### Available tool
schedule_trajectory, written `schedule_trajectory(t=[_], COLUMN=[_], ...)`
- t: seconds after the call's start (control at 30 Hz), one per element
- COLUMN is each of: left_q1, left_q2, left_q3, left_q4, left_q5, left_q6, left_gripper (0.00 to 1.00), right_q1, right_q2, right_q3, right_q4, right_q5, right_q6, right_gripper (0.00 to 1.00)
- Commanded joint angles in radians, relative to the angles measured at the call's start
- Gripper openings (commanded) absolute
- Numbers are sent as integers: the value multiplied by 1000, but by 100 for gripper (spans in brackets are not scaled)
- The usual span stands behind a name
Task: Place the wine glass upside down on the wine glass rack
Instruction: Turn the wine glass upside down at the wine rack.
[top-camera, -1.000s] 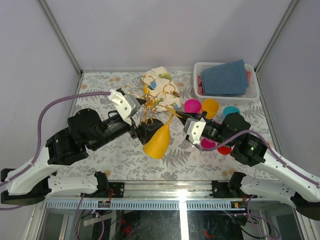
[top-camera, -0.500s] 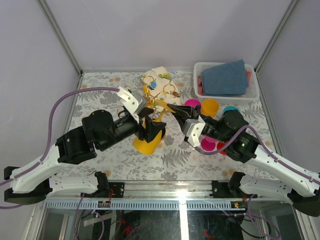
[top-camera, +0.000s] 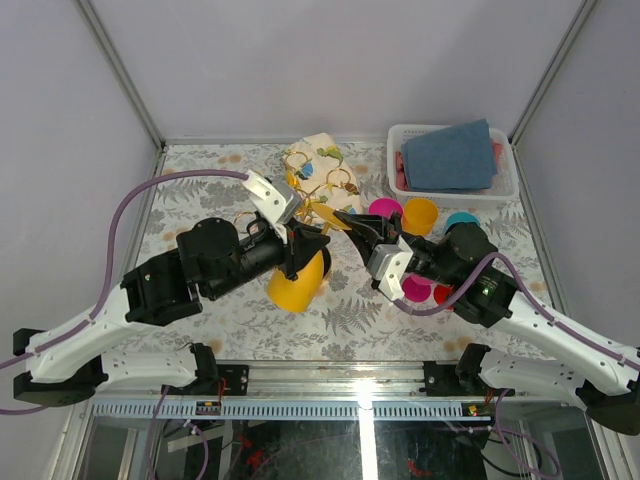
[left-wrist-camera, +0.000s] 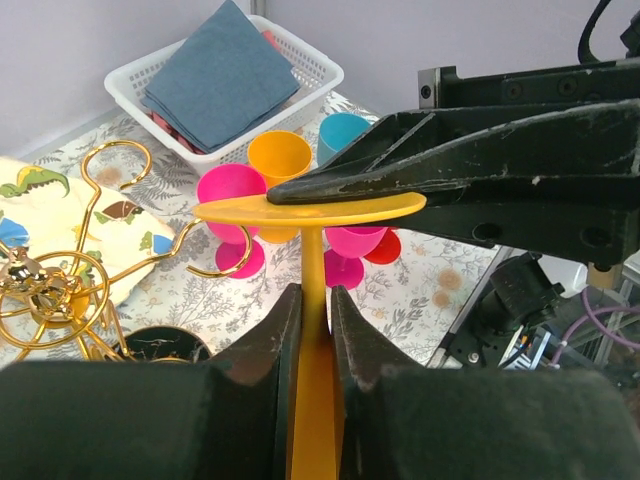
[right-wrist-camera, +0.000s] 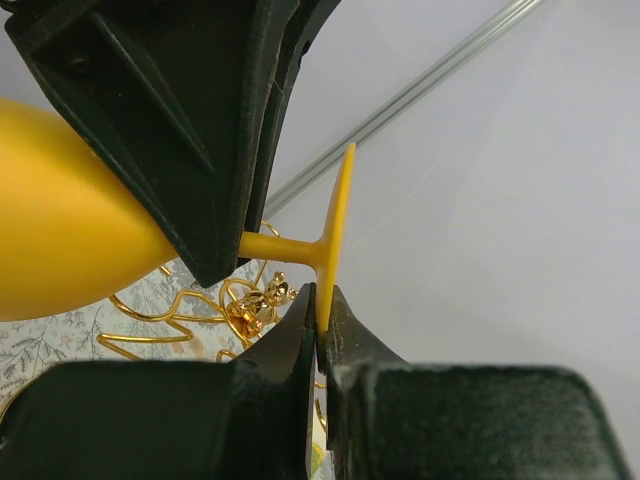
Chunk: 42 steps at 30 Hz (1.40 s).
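Note:
The yellow wine glass (top-camera: 295, 283) hangs tilted, bowl-down, above the table, with its bowl towards the near left and its foot (left-wrist-camera: 310, 208) towards the rack. My left gripper (left-wrist-camera: 310, 300) is shut on its stem. My right gripper (right-wrist-camera: 320, 300) is shut on the rim of the foot (right-wrist-camera: 335, 230). In the top view the left gripper (top-camera: 305, 240) and the right gripper (top-camera: 350, 222) meet just in front of the gold wine glass rack (top-camera: 310, 190). The rack's loop arms (left-wrist-camera: 50, 300) carry nothing, and its black base (left-wrist-camera: 165, 345) peeps out below.
A white basket (top-camera: 504, 185) of folded blue cloths stands at the back right. Pink (top-camera: 385, 212), orange (top-camera: 420, 215) and blue (top-camera: 462, 222) cups crowd the table right of the rack. A dinosaur-print cloth (top-camera: 325, 150) lies behind the rack.
My left gripper came in from the left and closed on the glass stem. The glass, earlier hanging bowl-down from the right gripper, stayed bowl-down and shifted left.

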Motion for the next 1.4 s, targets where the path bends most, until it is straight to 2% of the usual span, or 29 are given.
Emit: schedule_trajectory(t=[0.0,0.07,0.27,0.3,0.5,0.57,0.63,0.73,0.97,1.17,1.3,1.37], left_q1=[-1,-1,-1,0,1,3,2,2,3,2,2,2], left_q2=[15,23,21,20,-18,-40,-64,-99,-220,-303,-331,-341], left_q3=[16,15,-11,-15,-31,-37,-37,-28,-27,-41,-44,-45], left_q4=[65,67,88,89,88,90,91,85,2,-93,-129,-138], left_q5=[-16,-15,-17,-22,-97,-115,-134,-181,-294,-422,-471,-485], left_q6=[4,4,4,4,8,15,27,53,103,114,109,108], left_gripper=[4,0,0,0,0,0,0,0,0,0,0,0], right_q1=[0,-1,0,0,-1,0,0,0,0,0,-1,0], right_q2=[-26,-27,-17,-16,-29,-34,-39,-48,-24,119,235,317], right_q3=[2,0,0,-1,6,14,19,18,65,244,352,456], right_q4=[103,109,109,106,64,23,-13,-67,-185,-315,-340,-397], right_q5=[-41,-40,-54,-53,31,53,75,122,250,404,385,364], right_q6=[4,4,10,12,78,106,132,189,403,689,833,870], right_gripper=[0,0,3,8,52,62,68,73,74,74,75,80])
